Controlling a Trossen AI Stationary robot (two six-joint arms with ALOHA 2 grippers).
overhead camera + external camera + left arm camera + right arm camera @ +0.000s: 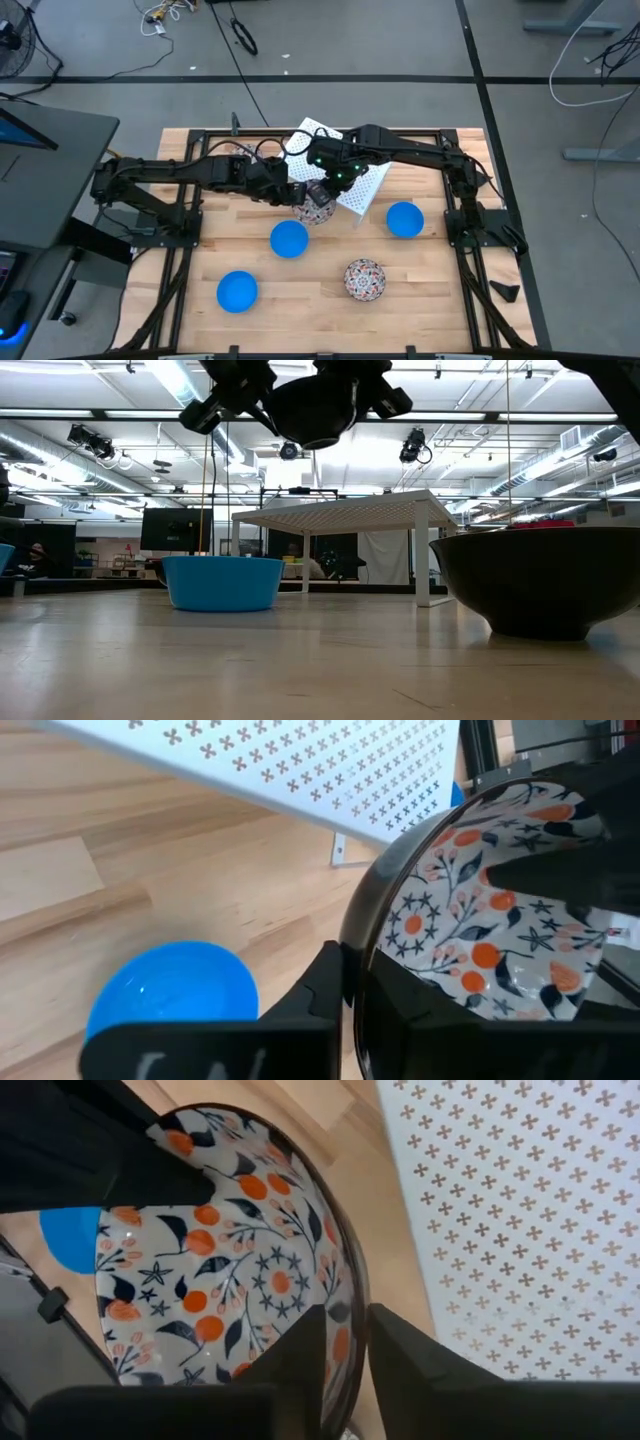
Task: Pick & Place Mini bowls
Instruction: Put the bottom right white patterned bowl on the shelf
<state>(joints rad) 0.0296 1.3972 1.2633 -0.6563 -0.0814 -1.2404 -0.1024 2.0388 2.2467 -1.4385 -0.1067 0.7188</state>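
Held in mid-air between both claws: one patterned mini bowl [316, 207], above the table [430, 290] and beside the white perforated rack [368, 190]. Left gripper [355, 985] pinched narrow over the bowl's rim, one finger inside, one outside. Right gripper [345, 1330] straddling the opposite rim; clamped or just loosened, cannot tell. Below and apart from the claws: three blue bowls [289, 239] and another patterned bowl [364, 279] on the wood.

A patterned bowl [215, 1270], white inside with orange and dark flowers, fills the view. The right gripper [345, 1342] has its jaws straddling the bowl's dark rim. Beside the bowl lies the white perforated rack [520, 1210]; a blue bowl [68, 1238] peeks past it.
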